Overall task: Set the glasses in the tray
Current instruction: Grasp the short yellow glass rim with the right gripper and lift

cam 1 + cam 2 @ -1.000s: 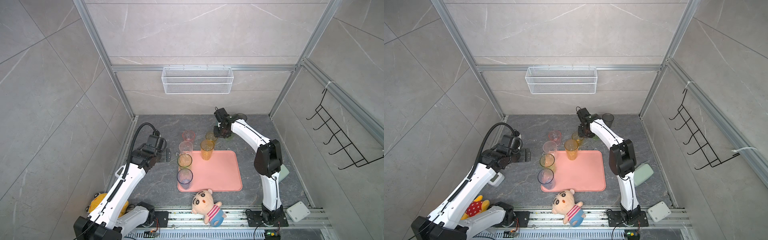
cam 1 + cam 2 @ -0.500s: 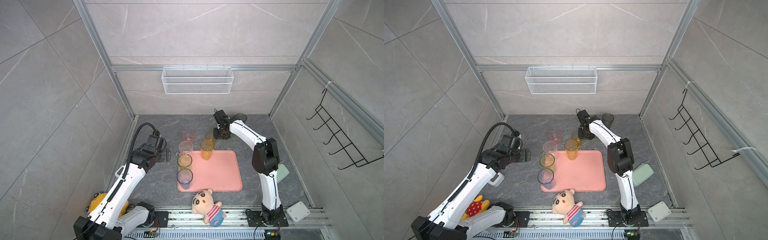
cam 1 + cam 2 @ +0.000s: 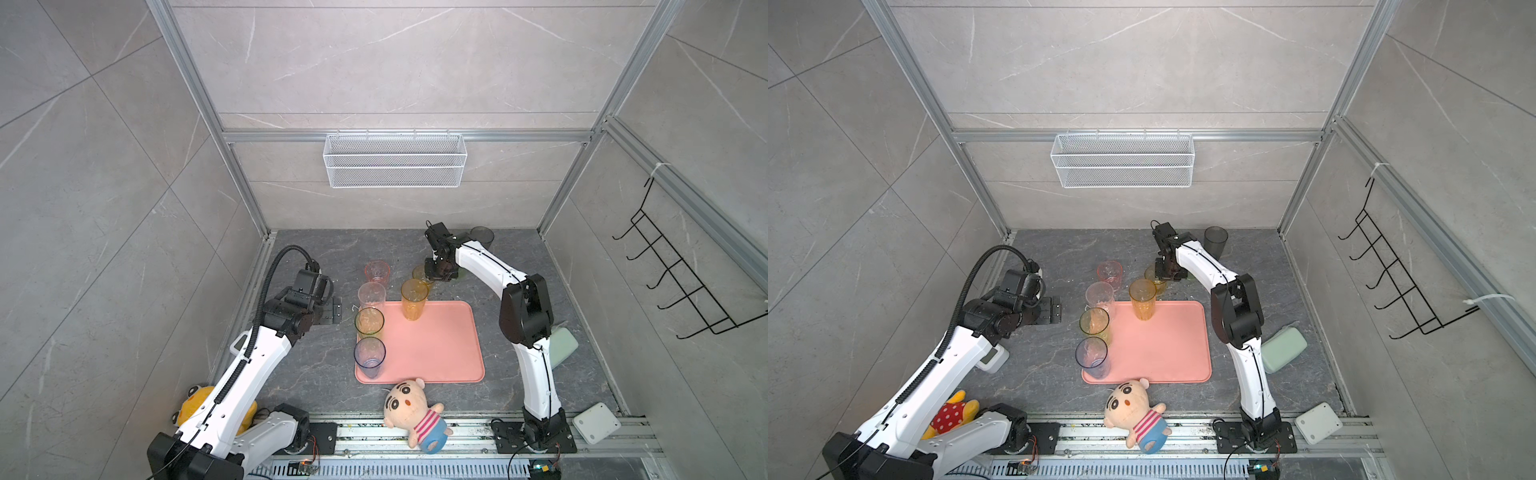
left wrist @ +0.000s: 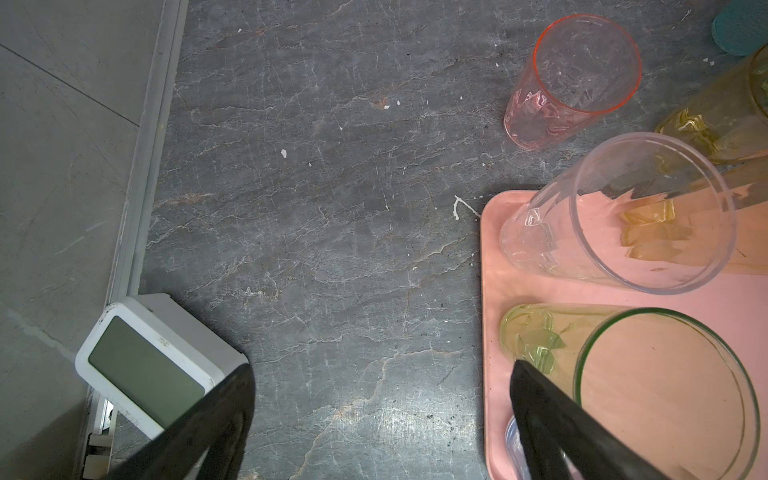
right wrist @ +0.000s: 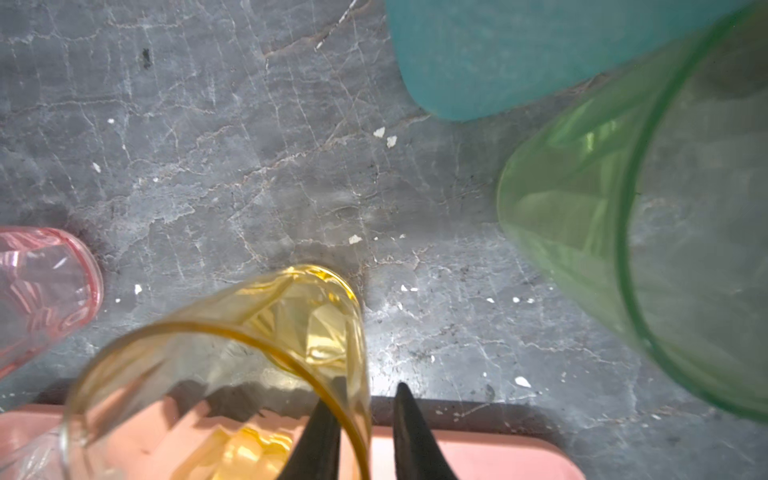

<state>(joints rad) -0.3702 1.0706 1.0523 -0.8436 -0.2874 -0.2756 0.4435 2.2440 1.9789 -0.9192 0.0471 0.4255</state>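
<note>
My right claw (image 5: 361,395) straddles the rim of the short amber glass (image 5: 291,316), just off the tray (image 3: 432,349); whether it pinches, I cannot tell. In both top views its tips are hidden. My left claw (image 4: 380,365) hangs spread over the surface (image 4: 332,208). The green glass (image 5: 582,208) is cut off.

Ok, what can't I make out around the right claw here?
Right claw grip: the right arm hides it in both top views; wrist view leaves contact with the yellow tumbler unclear.
Green tumbler: blurred, cut off by wrist-view edge.
Teal tumbler: cut off likewise.
</note>
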